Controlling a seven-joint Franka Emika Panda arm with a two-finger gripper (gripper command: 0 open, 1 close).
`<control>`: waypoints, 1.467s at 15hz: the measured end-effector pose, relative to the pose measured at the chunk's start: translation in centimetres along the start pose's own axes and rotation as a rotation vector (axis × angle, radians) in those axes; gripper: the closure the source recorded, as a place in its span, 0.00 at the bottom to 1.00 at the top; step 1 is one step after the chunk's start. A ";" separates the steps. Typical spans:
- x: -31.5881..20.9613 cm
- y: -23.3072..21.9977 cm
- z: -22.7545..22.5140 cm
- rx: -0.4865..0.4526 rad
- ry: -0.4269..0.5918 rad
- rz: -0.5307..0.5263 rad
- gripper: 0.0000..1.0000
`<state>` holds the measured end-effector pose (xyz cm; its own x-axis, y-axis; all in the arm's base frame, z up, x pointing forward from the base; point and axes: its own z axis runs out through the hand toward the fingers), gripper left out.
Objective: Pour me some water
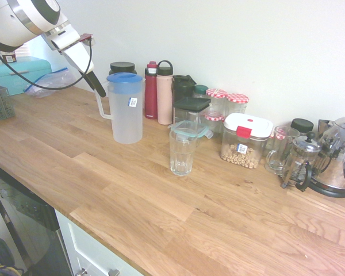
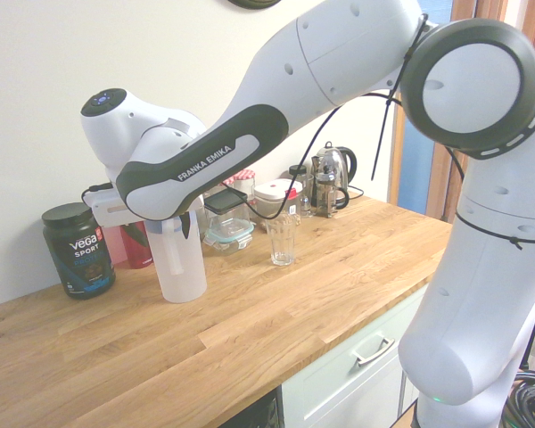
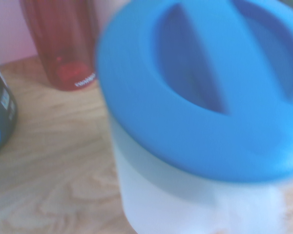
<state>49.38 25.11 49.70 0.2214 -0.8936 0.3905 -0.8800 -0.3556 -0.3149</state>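
White drawer unit (image 2: 366,361), beneath the wooden table (image 1: 132,201), seen from the first exterior view.
One tall clear drinking glass (image 1: 181,155), upright on the table.
One frosted jug (image 1: 127,118) with blue lid (image 1: 124,83) and side handle (image 1: 101,106), upright, near the glass; the water's level inside cannot be made out.
One end effector (image 1: 95,85), spread wide open, at the top of the jug's handle; whether the handle lies between its fingers cannot be told.
One clear food box, white lid, red clasp (image 1: 246,141), holding pale brown rings, beside the glass.
One coffee press (image 1: 302,155) and one steel kettle (image 1: 337,158), together, beyond the box.
Two bottles behind the jug: red (image 1: 150,95), pink (image 1: 165,95).
One dark tub (image 2: 78,254), also behind the jug.
Jars with red-checked lids (image 1: 237,99), near the wall.
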 end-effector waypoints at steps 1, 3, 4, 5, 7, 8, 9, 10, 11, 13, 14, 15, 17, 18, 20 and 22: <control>-0.1 -0.4 0.6 -0.005 -0.004 0.006 1.00; 0.0 -0.8 1.2 -0.008 -0.003 0.018 1.00; 0.2 -0.9 1.2 -0.006 -0.001 0.025 1.00; 0.4 -1.0 1.2 -0.005 0.000 0.031 1.00; 0.8 -1.0 1.3 -0.004 -0.001 0.039 1.00; 0.9 -1.1 1.4 -0.003 -0.008 0.045 1.00; 1.0 -1.1 1.5 -0.003 -0.013 0.051 1.00; 1.1 -1.2 1.4 -0.001 -0.015 0.052 1.00; 0.9 -1.2 1.4 0.000 -0.017 0.051 1.00; 0.9 -1.2 1.4 -0.002 -0.025 0.056 1.00; 0.9 -1.1 1.5 -0.007 -0.035 0.064 1.00; 1.0 -1.1 1.6 -0.013 -0.047 0.075 1.00; 1.3 -0.9 1.9 -0.031 -0.083 0.091 1.00; 1.6 -0.8 1.9 -0.038 -0.102 0.097 1.00; 2.4 -0.5 1.8 -0.044 -0.125 0.110 1.00; 3.0 0.2 1.5 -0.044 -0.147 0.106 1.00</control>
<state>50.46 21.95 49.54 0.1825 -0.9570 0.2255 -0.9185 -0.2477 -0.3081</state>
